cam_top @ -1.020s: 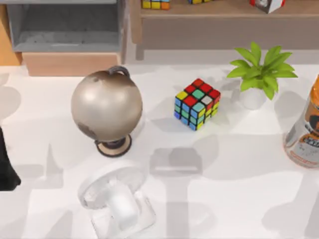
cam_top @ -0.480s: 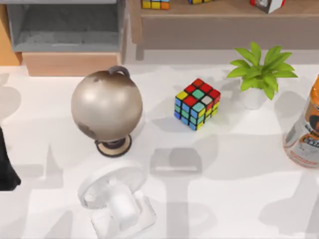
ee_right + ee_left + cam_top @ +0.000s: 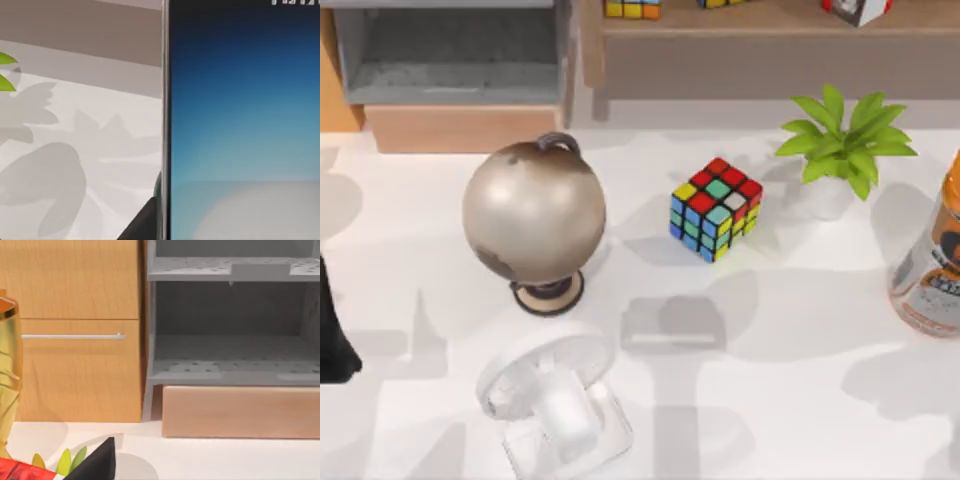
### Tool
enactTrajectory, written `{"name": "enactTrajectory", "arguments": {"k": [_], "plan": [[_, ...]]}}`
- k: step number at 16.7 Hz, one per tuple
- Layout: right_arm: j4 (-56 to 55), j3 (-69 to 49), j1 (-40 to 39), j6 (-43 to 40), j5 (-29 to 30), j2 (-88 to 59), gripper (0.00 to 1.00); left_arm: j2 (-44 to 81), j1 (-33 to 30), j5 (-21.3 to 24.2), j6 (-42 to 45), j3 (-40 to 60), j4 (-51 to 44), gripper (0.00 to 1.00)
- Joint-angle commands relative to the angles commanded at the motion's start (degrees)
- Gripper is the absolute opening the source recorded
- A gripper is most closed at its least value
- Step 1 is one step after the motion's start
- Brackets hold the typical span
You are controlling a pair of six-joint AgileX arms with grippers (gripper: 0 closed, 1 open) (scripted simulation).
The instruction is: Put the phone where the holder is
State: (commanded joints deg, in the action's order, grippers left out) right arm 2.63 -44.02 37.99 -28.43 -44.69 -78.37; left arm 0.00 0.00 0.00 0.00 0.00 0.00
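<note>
- At the left edge of the top view, about two-thirds down, a dark piece of the left arm (image 3: 330, 335) juts into the frame, well apart from everything on the table (image 3: 800, 340).
- The left wrist view looks level at a wooden cabinet (image 3: 75, 330) and a grey shelf unit (image 3: 230, 315). A dark wedge at its bottom edge looks like part of the left gripper (image 3: 97, 465); I cannot tell how wide it stands.
- The phone (image 3: 240, 125) takes the right half of the right wrist view, very close, its blue screen paling to white toward the bottom. Its white lettering is cut off at the top edge.
- A dark sliver touching the phone's left edge at the bottom of the frame may be the right gripper (image 3: 146, 222); whether it clamps the phone cannot be told.
- The holder (image 3: 555, 405) stands at the lower left of the top view, just below the globe (image 3: 533, 215). Its base is partly cut by the bottom edge.
- Counted on the table: one holder, one globe, one Rubik's cube (image 3: 716, 208), one potted plant (image 3: 845, 145), and one orange bottle (image 3: 930, 260) cut by the right edge.
- More cubes on the shelf (image 3: 760, 40) are clipped at the top edge.
</note>
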Motion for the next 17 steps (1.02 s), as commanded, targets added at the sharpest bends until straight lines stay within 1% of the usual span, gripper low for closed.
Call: {"name": "enactTrajectory", "arguments": {"k": [5,17], "plan": [[-1.0,0.0,-0.2,0.7,-0.4,-0.9,0.0,0.0,0.0,0.0,0.0,0.0,0.0,1.0],[-1.0,0.0,-0.2,0.7,-0.4,-0.9,0.9,0.0,0.0,0.0,0.0,0.0,0.0,1.0]]}}
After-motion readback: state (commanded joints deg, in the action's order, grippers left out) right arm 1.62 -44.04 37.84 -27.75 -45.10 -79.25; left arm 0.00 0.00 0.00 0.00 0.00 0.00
